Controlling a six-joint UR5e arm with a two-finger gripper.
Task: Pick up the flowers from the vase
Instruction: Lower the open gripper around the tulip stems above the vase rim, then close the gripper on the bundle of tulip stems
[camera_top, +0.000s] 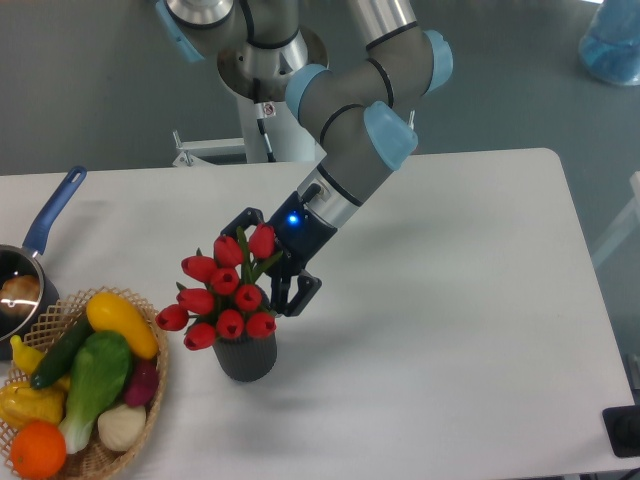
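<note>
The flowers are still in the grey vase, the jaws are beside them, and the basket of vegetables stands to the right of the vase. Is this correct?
Not quite. The camera view shows the basket of vegetables at the left of the vase, near the table's left edge. The rest holds: the flowers sit in the vase, and the gripper has its jaws beside them.

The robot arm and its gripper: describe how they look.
The arm has silver-grey tube links and darker grey joints with light-blue round caps. A black wrist section carries a small glowing blue light. The two-finger gripper is black and angular. A thin cable runs beside the base.
</note>
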